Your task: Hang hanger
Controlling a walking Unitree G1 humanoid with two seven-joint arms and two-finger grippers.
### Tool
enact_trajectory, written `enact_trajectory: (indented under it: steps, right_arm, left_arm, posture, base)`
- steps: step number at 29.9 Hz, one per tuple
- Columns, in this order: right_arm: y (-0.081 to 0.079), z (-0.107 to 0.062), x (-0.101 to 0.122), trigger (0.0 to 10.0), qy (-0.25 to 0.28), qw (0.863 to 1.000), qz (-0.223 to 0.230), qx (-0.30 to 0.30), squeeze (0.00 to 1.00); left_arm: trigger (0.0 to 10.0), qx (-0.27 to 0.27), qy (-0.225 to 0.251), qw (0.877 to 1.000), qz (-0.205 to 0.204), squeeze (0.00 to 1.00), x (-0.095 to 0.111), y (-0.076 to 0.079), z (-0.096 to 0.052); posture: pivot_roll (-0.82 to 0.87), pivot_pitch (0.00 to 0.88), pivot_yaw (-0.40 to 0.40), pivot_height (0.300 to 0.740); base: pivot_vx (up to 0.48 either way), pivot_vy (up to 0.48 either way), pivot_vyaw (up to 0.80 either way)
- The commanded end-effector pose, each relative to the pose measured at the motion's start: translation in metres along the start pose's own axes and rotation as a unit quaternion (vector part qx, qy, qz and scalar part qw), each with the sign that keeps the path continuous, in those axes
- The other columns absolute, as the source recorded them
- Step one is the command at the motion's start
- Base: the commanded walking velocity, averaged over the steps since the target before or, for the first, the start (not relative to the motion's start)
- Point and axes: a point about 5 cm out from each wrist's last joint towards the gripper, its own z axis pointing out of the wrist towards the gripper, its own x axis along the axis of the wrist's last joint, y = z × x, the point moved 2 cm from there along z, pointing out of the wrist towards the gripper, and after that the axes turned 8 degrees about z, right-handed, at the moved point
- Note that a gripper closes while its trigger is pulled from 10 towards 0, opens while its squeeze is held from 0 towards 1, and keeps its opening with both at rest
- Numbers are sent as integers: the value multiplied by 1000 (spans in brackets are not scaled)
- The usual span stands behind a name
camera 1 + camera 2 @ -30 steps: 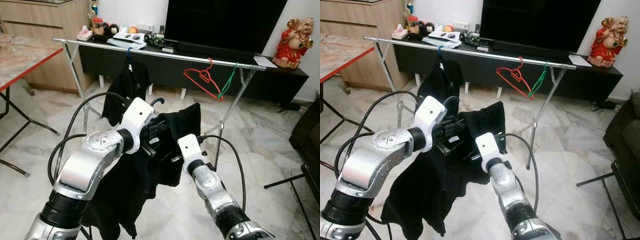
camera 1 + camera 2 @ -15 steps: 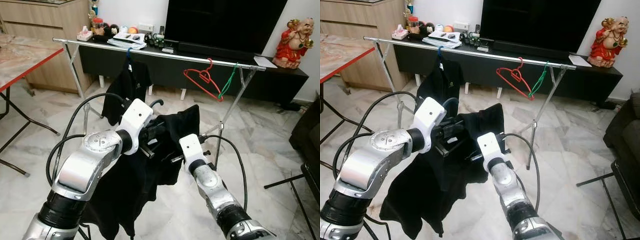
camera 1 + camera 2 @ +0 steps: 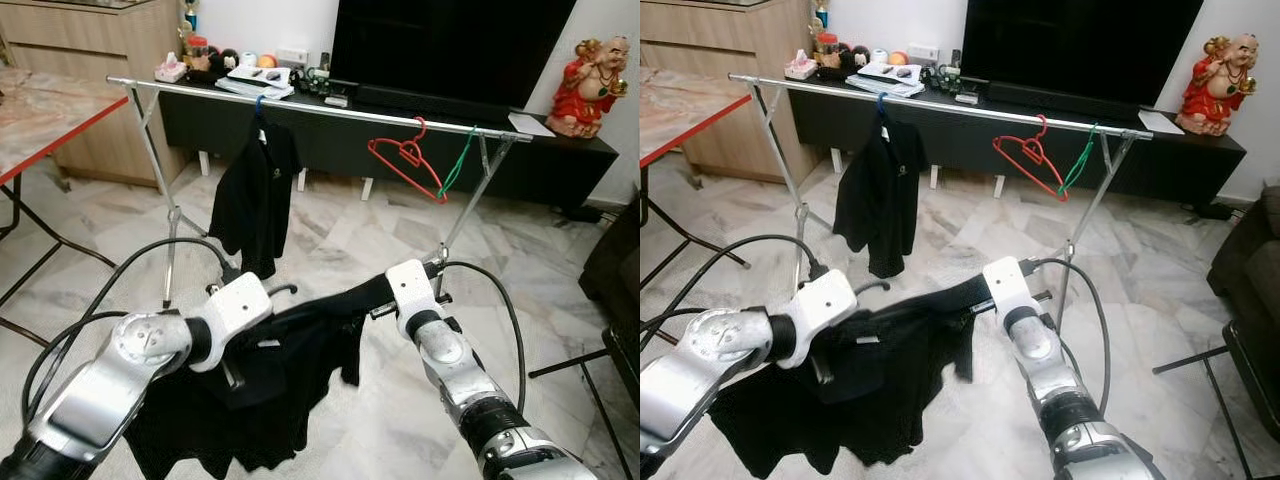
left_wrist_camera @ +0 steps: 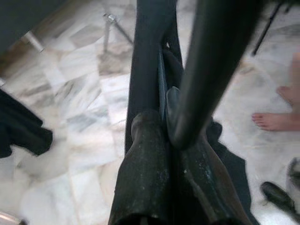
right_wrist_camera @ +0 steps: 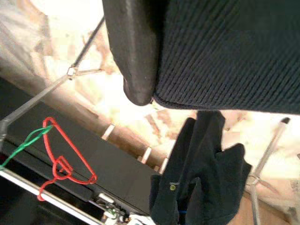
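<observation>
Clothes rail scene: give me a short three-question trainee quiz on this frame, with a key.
1. True or false: the black shirt on the clothes rail hangs from a blue hanger.
2. Which empty hangers are on the rail? A) a red hanger and a green hanger B) two white ones C) one yellow one
3. Fill in: the left gripper and the right gripper hold a ____ garment stretched between them.

Key: 1 true; 2 A; 3 black.
</observation>
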Motion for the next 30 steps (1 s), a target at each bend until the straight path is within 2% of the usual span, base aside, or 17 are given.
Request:
enact_trajectory:
  steps: [1,3,6,7,11,12,14,18,20,21,22,23,25,26,28,29,30]
  right_arm:
    - [33,-2,1,0,-7,999,1,-47,0]
    - [40,-4,-3,0,-14,999,-3,-53,0]
    - [56,-9,-13,0,-33,997,-10,-73,0]
    - [56,-9,-13,0,-33,997,-10,-73,0]
    - [68,-15,-22,0,-52,995,-7,-90,0]
    - [71,-16,-24,0,-56,994,-7,-92,0]
    - [72,-17,-26,0,-58,994,-8,-93,0]
    - [74,-20,-34,0,-75,993,-1,-97,0]
    - [74,-20,-34,0,-74,993,4,-96,0]
    - [71,-20,-34,0,-71,993,6,-91,0]
    - [70,-20,-34,0,-70,994,7,-89,0]
    - [67,-20,-37,0,-73,994,9,-83,0]
    - [63,-20,-40,0,-76,994,15,-77,0]
    - [60,-22,-44,0,-80,994,23,-72,0]
    - [57,-24,-49,0,-85,994,35,-65,0]
    - [54,-26,-56,0,-93,993,40,-60,0]
    - [54,-26,-56,0,-93,993,40,-60,0]
  left_arm:
    - [10000,11,4,1000,6,0,-2,-8,-14]
    - [10000,18,15,1000,0,0,-4,-11,-21]
    - [10000,41,71,996,-21,0,-1,-20,-39]
    - [10000,41,71,996,-21,0,-1,-20,-39]
    - [10000,-5,91,996,-24,0,-2,-8,-52]
    - [10000,-42,74,996,-19,0,-8,3,-55]
    - [10000,-51,69,996,-22,0,-11,6,-56]
    - [10000,-62,113,991,-35,0,-7,10,-59]
    - [10000,-42,98,994,-33,0,-10,5,-57]
    - [10000,7,88,995,-40,0,-14,-6,-50]
    - [10000,24,88,995,-40,0,-14,-11,-48]
    - [10000,97,101,989,-49,0,-13,-27,-43]
    - [10000,154,124,978,-72,0,-10,-41,-38]
    - [10000,187,158,965,-93,0,-2,-48,-35]
    - [10000,213,212,945,-131,0,12,-52,-30]
    - [10000,217,257,927,-168,0,23,-50,-22]
    - [10000,217,257,927,-168,0,23,-50,-22]
  posture:
    - [158,0,-105,740]
    - [160,0,-107,740]
    - [159,0,-108,740]
    - [159,0,-108,740]
    - [155,0,-109,740]
    - [156,0,-109,740]
    - [156,0,-109,740]
    - [157,0,-109,740]
    - [156,0,-111,740]
    - [160,0,-111,740]
    - [160,0,-111,740]
    - [157,0,-111,740]
    - [157,0,-111,740]
    - [159,0,-112,740]
    - [160,0,-113,740]
    - [159,0,-113,740]
    - [159,0,-113,740]
  base:
    - [0,0,0]
    - [0,0,0]
    - [0,0,0]
    - [0,0,0]
    - [0,0,0]
    - [0,0,0]
    - [0,0,0]
    - [0,0,0]
    - [0,0,0]
    - [0,0,0]
    - [0,0,0]
    - [0,0,0]
    - [0,0,0]
    - [0,0,0]
    - [0,0,0]
    - [0,0,0]
    - [0,0,0]
